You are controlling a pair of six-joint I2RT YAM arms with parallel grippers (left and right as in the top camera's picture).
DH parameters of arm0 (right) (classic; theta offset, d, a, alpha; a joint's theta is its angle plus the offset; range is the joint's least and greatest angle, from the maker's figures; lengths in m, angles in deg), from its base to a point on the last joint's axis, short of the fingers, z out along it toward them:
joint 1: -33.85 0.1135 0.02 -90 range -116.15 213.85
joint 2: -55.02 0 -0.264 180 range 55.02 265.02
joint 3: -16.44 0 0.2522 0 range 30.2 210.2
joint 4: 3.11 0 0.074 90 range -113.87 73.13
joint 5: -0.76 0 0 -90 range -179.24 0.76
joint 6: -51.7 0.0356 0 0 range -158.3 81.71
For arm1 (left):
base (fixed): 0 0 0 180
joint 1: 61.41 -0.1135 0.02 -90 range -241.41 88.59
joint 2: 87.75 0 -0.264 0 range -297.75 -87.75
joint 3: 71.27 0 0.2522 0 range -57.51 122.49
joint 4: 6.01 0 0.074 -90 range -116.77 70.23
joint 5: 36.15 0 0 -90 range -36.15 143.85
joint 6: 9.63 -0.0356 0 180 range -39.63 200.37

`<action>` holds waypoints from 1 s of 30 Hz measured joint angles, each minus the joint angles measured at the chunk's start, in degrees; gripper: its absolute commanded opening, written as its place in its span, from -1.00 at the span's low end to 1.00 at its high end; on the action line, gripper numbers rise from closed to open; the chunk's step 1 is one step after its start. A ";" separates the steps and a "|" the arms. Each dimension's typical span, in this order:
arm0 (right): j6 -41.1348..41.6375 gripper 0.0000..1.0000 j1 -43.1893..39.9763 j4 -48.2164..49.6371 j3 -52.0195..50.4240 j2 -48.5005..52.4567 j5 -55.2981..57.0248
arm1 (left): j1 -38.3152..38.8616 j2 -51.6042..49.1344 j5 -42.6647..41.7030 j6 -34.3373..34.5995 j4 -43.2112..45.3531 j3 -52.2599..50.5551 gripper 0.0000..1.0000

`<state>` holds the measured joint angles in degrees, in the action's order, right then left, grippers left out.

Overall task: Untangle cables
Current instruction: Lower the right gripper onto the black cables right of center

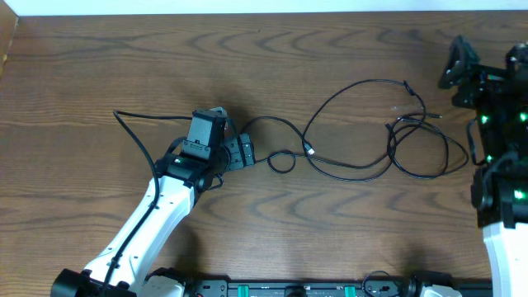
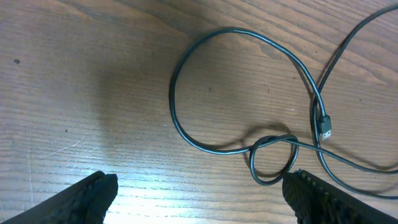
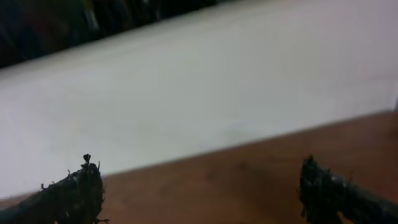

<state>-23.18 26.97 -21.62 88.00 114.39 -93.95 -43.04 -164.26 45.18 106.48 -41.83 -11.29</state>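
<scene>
Thin black cables (image 1: 363, 124) lie in loops across the middle and right of the table. A small loop (image 1: 281, 162) sits beside a plug end (image 1: 310, 150), and a denser tangle (image 1: 419, 142) lies further right. My left gripper (image 1: 245, 151) is open just left of the small loop, with nothing between its fingers. In the left wrist view the small loop (image 2: 272, 160) and the plug (image 2: 325, 128) lie ahead of the open left gripper (image 2: 199, 199), and the right finger (image 2: 323, 199) is close to the loop. My right gripper (image 1: 452, 68) is open at the far right, away from the cables. The right wrist view shows that gripper (image 3: 202, 193) empty.
The table's far edge (image 3: 249, 149) and a pale wall show ahead of the right gripper. The left arm's own black cord (image 1: 136, 140) arcs out to its left. The right arm's body (image 1: 503, 173) stands along the table's right edge. A rail (image 1: 289, 289) runs along the front.
</scene>
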 measured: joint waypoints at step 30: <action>7.26 -0.12 16.63 -43.65 -0.39 2.82 -0.46 | 0.00 0.00 0.00 0.00 0.00 0.00 0.83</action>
<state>-15.92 43.61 -65.27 87.61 117.21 -94.41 -43.04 -164.26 45.18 106.48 -41.83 -11.29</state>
